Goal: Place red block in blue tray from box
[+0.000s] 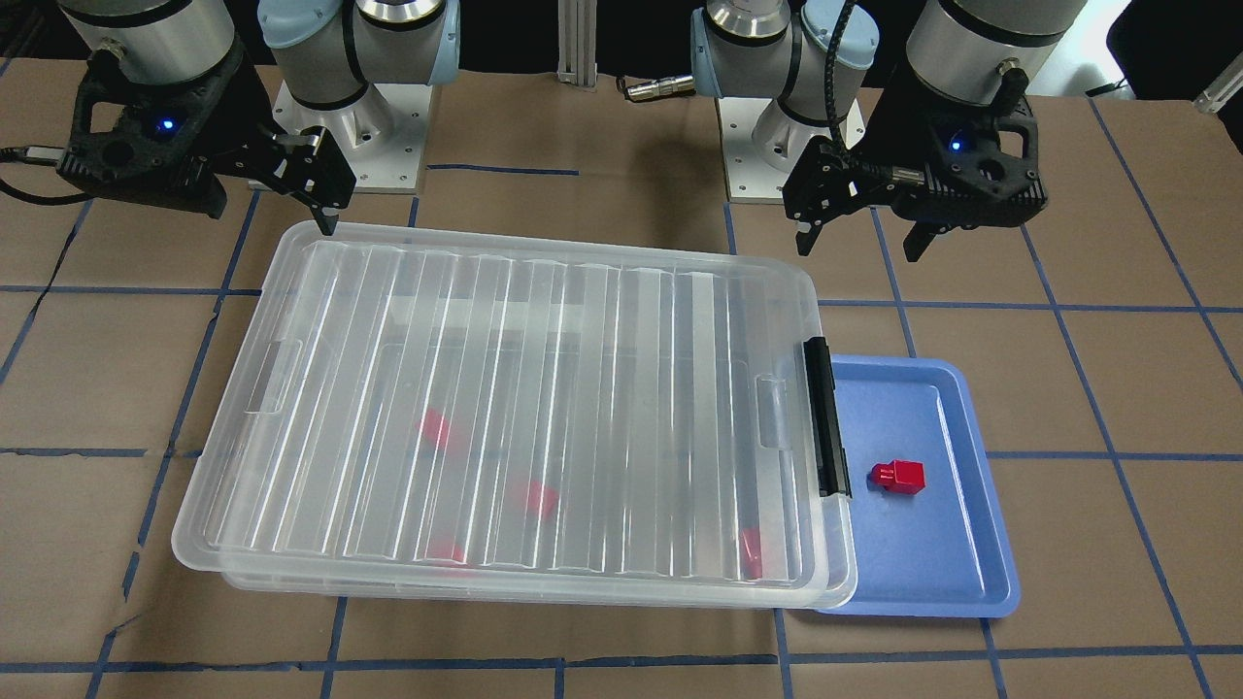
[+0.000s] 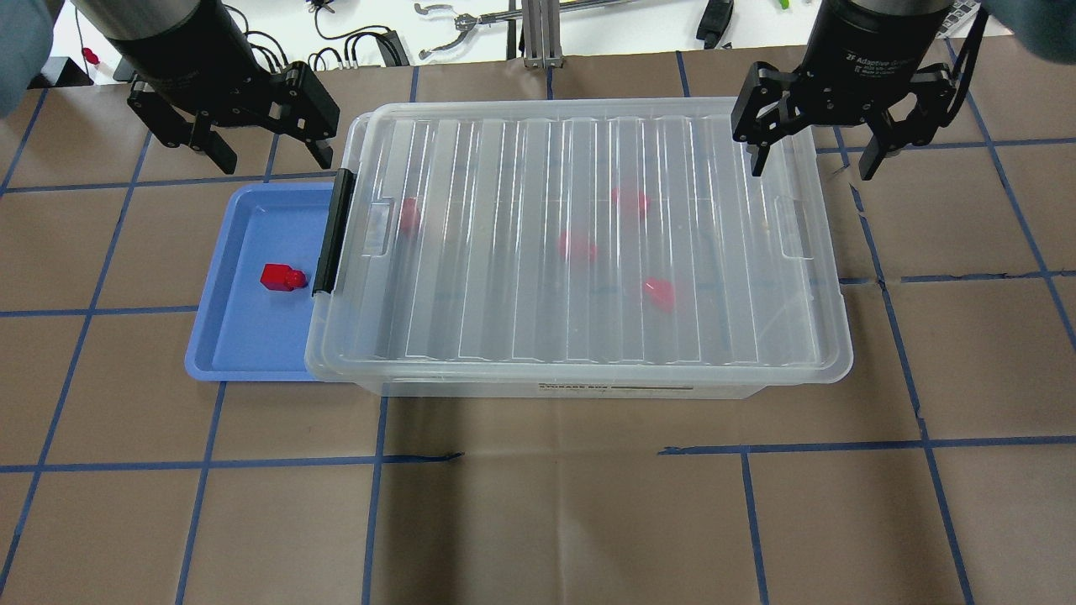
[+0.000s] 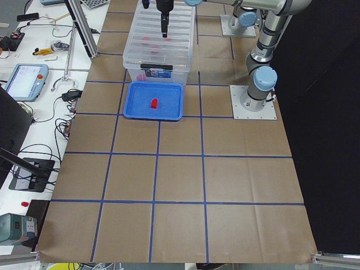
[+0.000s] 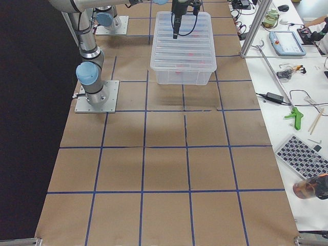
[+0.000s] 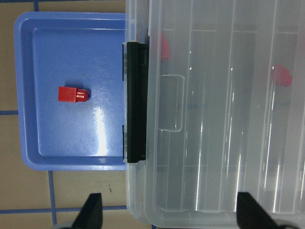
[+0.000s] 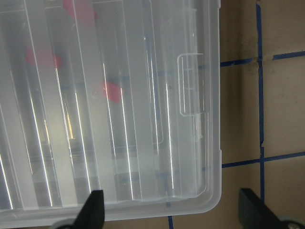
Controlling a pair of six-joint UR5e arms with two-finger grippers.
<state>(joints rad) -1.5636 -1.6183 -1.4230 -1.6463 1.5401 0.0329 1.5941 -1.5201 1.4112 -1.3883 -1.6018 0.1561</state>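
Nearest my wrist cameras are my own dark fingertips, spread wide at the bottom edge of each view with nothing between them. So my left gripper is fully parted and empty, and my right gripper is the same. From overhead, the left one hangs above the corner where the blue tray meets the box. The right one hangs over the box's opposite short end, near its far corner. One red block lies on the tray floor, clear of every rim, with its stub pointing at the black latch bar. The box sits shut under its ribbed clear lid, and its latch end overhangs the tray's adjacent rim. Four more red blocks show blurred through the lid, scattered apart on the box floor. Everything rests on the brown table, which is marked with blue tape lines.
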